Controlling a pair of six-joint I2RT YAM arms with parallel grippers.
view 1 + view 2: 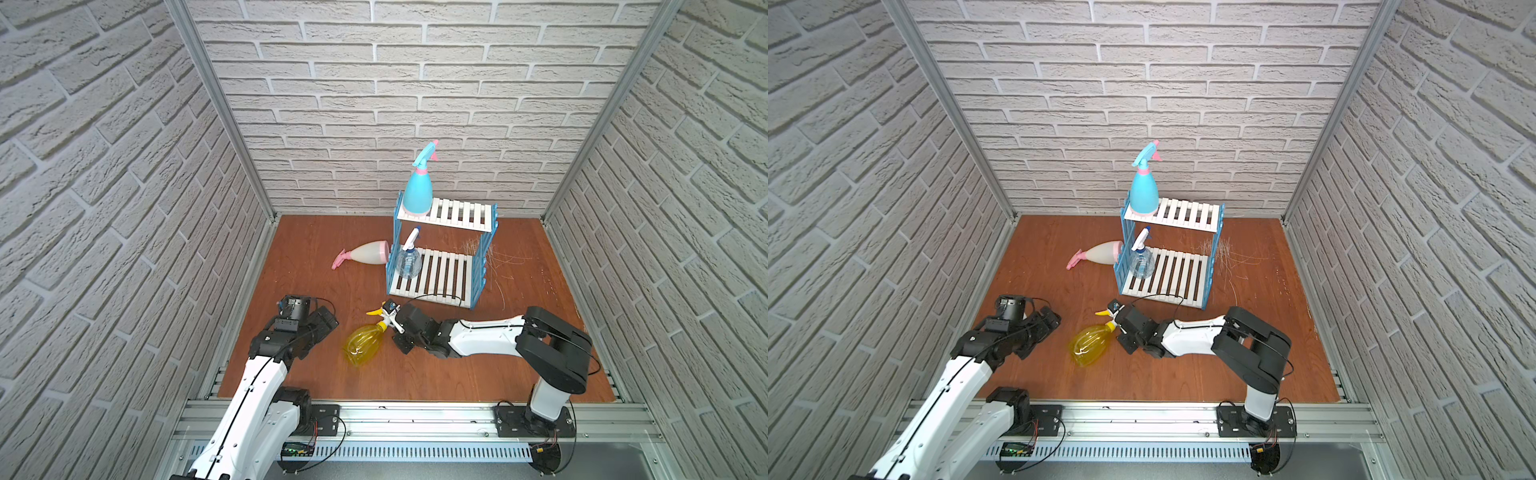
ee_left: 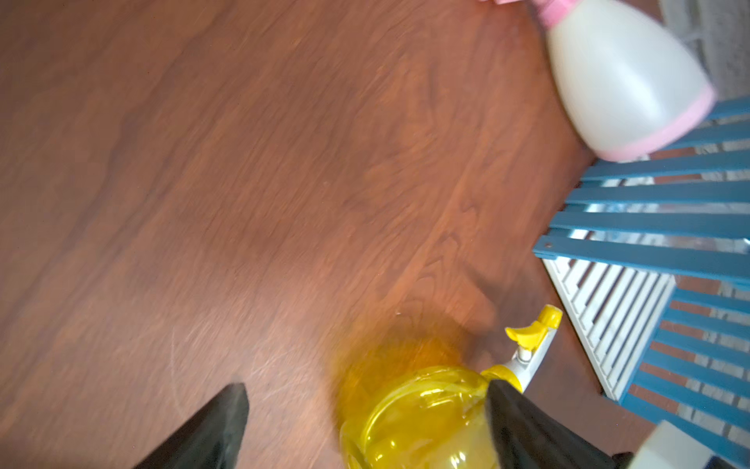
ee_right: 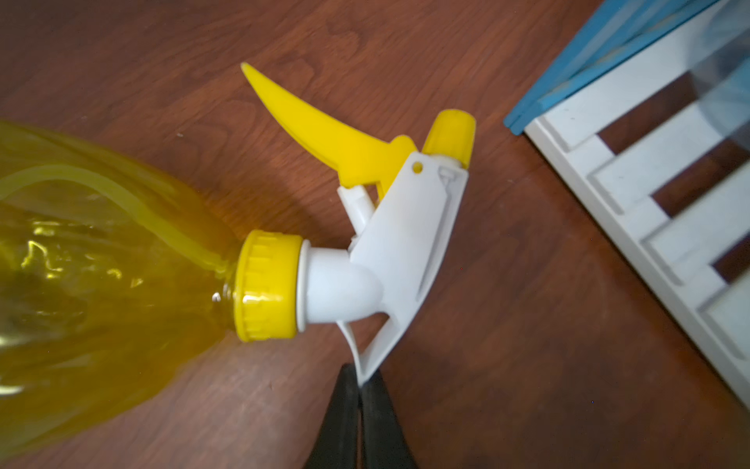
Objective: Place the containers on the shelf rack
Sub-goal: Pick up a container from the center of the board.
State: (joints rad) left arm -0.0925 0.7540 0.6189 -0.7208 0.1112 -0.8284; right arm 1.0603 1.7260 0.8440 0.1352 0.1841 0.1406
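Right wrist view: right end effector (image 3: 360,385) pinches the thin white tail of the yellow bottle (image 3: 101,264), lying on the table (image 3: 527,325) near the rack (image 3: 608,182). Slim hold: lift slowly, or regrip the neck. Left end effector (image 2: 365,385) stands wide.

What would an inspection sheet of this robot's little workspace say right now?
Surface: brown wood-grain board; pale streaks right of the shelf rack, scratches or strands, cannot tell.
Job's things: light-blue bottle upright on the top tier; clear bottle upright on the lower tier; cream bottle lying on the board, base at the rack's side; yellow bottle lying on the board.
Clutter: nothing seen.
Grippers: left tool open, holding nothing; right tool shut on the yellow bottle's white sprayer head.
Cables: black cable loops over the right wrist.
Surroundings: brick-pattern walls on three sides.
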